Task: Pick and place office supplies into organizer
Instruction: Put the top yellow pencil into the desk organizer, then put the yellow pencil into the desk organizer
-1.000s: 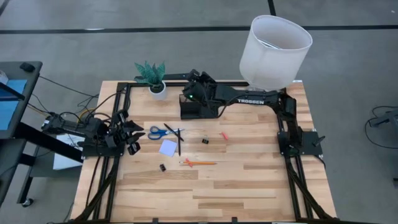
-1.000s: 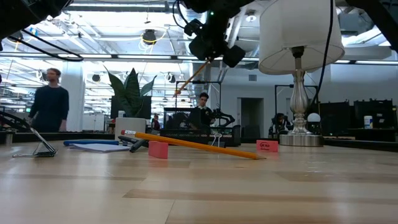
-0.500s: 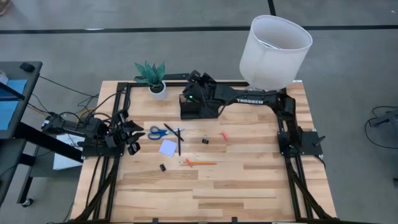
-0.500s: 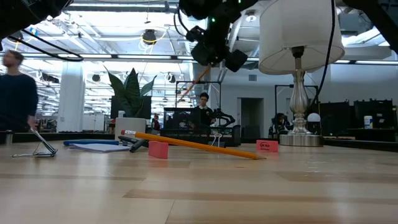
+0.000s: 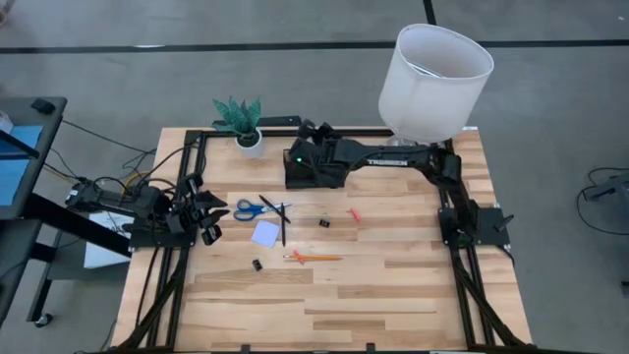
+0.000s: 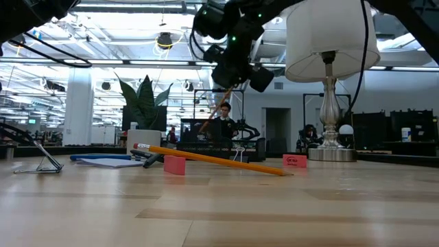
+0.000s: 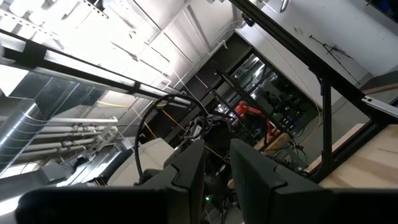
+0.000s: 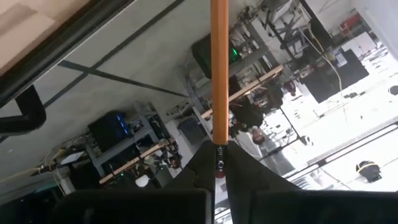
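My right gripper (image 5: 306, 156) hangs over the black organizer (image 5: 299, 177) at the table's far middle, shut on an orange pen (image 6: 214, 113). That pen slants down from the fingers toward the organizer. My left gripper (image 5: 209, 212) waits at the left edge, its fingers (image 7: 249, 180) slightly apart with nothing between them. On the table lie blue-handled scissors (image 5: 257, 207), two black pens (image 5: 283, 224), a pale note pad (image 5: 265, 233), a second orange pen (image 5: 314, 258), two black clips (image 5: 323, 222) and a pink-red piece (image 5: 354, 212). My right gripper pinches the orange pen between its two fingers near one end (image 8: 219, 146). The long rest of the pen (image 8: 219, 68) sticks out ahead of the fingers, in line with them. The pen is off the table, slanting down toward the organizer; whether its lower end touches the organizer I cannot tell.
A white pot with a green plant (image 5: 242, 125) stands left of the organizer. A lamp with a big white shade (image 5: 437, 74) fills the far right corner. Black frame rails (image 5: 462, 265) run along both sides. The nearest part of the table holds nothing.
My right gripper has gone down toward the organizer with the orange pen and rolled slightly; the pen's lower end is now closer to the organizer. In the low view a person has walked out of sight at the left.
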Action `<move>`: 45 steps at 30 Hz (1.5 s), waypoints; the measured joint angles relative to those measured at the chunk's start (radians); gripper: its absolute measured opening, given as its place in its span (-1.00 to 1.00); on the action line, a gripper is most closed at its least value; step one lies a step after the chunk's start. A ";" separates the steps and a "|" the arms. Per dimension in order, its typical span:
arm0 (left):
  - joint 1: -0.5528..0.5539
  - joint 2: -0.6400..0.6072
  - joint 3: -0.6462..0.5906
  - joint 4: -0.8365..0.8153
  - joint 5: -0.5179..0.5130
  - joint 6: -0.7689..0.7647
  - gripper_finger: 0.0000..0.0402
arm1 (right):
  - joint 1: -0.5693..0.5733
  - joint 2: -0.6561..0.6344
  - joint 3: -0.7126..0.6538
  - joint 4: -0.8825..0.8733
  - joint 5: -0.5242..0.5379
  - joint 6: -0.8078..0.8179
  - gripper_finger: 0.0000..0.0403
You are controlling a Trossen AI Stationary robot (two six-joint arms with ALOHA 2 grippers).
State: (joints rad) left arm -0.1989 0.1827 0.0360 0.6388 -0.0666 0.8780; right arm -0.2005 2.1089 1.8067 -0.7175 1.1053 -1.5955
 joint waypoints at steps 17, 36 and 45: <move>0.000 0.000 0.000 -0.001 0.000 -0.001 -0.65 | -0.001 0.007 0.000 -0.004 -0.004 0.025 -0.70; 0.000 0.000 0.000 -0.023 -0.025 0.021 -0.65 | 0.040 -0.057 0.087 0.003 0.000 0.160 -0.67; 0.000 0.000 0.000 -0.022 -0.099 -0.021 -0.65 | 0.101 -0.243 0.126 -0.163 -0.178 0.658 -0.67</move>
State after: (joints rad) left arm -0.1989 0.1829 0.0360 0.6170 -0.1658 0.8566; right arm -0.0999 1.8662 1.9324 -0.8802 0.9272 -0.9378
